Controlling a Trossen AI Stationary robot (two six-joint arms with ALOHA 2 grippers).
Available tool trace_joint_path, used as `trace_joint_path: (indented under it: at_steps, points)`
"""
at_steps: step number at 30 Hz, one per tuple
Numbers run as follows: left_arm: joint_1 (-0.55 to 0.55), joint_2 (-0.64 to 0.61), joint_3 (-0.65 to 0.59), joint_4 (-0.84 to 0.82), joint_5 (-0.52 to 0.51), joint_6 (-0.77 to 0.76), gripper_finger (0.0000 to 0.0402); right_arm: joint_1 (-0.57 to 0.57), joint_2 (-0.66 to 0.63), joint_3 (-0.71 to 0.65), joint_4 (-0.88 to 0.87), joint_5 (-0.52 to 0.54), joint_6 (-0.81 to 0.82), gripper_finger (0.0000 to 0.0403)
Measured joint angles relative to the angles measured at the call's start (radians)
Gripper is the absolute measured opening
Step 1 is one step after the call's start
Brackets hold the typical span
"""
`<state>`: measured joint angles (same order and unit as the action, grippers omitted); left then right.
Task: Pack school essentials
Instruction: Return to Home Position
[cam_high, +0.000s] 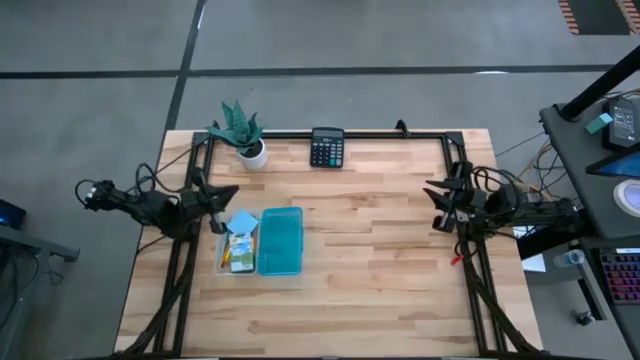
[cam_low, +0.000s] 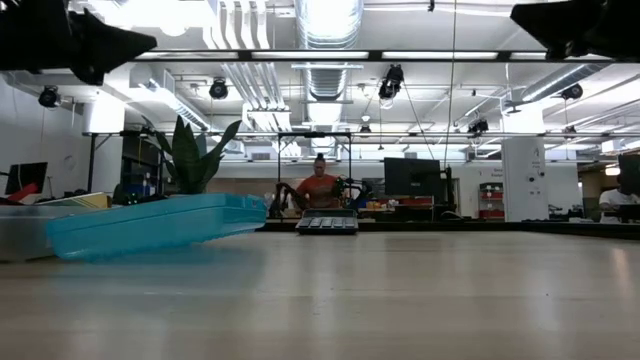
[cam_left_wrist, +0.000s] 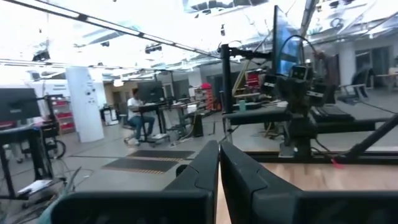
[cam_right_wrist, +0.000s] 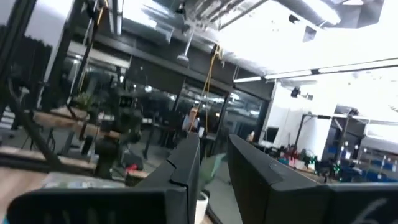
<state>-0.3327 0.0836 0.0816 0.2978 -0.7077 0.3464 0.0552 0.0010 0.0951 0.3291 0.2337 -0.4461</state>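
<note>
A clear box (cam_high: 236, 247) stands left of the table's middle. In it lie a light-blue sticky-note pad (cam_high: 243, 221) and yellow and green stationery (cam_high: 238, 257); single items I cannot make out. Its teal lid (cam_high: 281, 241) lies beside it on the right, and in the low view the lid (cam_low: 150, 226) sits tilted, one edge raised toward the box. My left gripper (cam_high: 228, 194) (cam_left_wrist: 219, 163) hovers shut just left of and above the box. My right gripper (cam_high: 432, 192) (cam_right_wrist: 213, 155) hovers mostly shut near the table's right edge, well away from the box.
A green plant in a white pot (cam_high: 243, 135) and a black calculator (cam_high: 327, 147) stand at the far edge. A small red thing (cam_high: 455, 260) lies by the right arm's base. Bare wood (cam_high: 370, 280) spreads across the middle and near side. A person sits far off in the room (cam_low: 320, 188).
</note>
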Motion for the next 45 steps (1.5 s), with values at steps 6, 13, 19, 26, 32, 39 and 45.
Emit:
trace_joint_path:
  at_steps: [6, 13, 19, 26, 32, 39, 45]
  points:
    - [0.073, 0.046, -0.060, 0.052, 0.036, -0.062, 0.0000, -0.025, 0.028, -0.078, 0.169, -0.069, 0.008, 0.0070]
    - [0.147, 0.134, -0.070, 0.059, 0.107, -0.071, 0.0000, -0.045, 0.059, -0.082, 0.141, -0.078, 0.042, 0.0070]
    - [0.148, 0.061, -0.056, 0.057, 0.112, 0.027, 0.0000, -0.045, 0.053, -0.083, 0.067, -0.078, 0.080, 0.0068]
    - [0.148, -0.058, -0.058, -0.116, 0.103, 0.029, 0.0000, -0.045, 0.013, -0.083, 0.015, -0.080, 0.083, 0.0068]
    - [0.148, -0.044, -0.073, -0.147, 0.137, -0.035, 0.0000, -0.045, 0.005, -0.083, -0.074, -0.085, 0.099, 0.0068]
    - [0.148, -0.048, -0.073, -0.219, 0.155, -0.114, 0.0000, -0.047, 0.008, -0.084, -0.149, -0.036, 0.120, 0.0068]
    - [0.148, -0.037, -0.073, -0.221, 0.149, -0.102, 0.0000, -0.047, 0.009, -0.084, -0.153, 0.096, 0.184, 0.0068]
